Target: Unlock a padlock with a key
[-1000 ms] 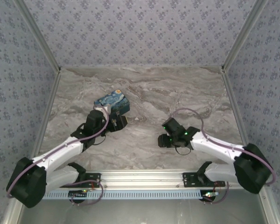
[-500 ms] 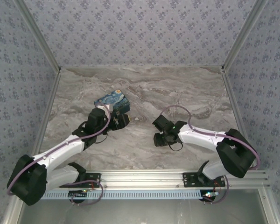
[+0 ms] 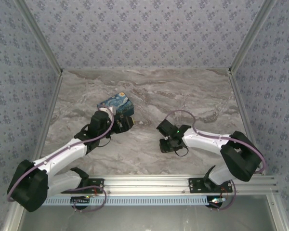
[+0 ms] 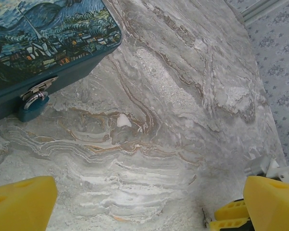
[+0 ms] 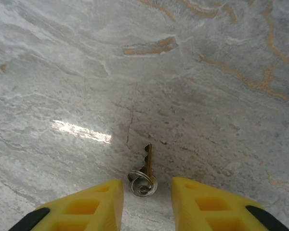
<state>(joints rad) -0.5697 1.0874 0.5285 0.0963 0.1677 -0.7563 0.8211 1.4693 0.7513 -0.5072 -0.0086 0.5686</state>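
The padlock [image 4: 32, 108] needs its key [image 5: 145, 169] first. The key is thin, light and stiff, and lies flat on slick marble just ahead, between the right gripper's [image 5: 148, 202] narrow-set, empty fingers. We judge the ringed head the best hold. Farther off, ahead-left of the wide-open left gripper [image 4: 147, 204], the padlock hangs on the box [image 4: 48, 43].

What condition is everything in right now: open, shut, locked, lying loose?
box: lid shut.
padlock: looks locked, hanging on box's front.
key: lying flat on table, not held.
left pincer: wide open, empty.
right pincer: open, straddling key.
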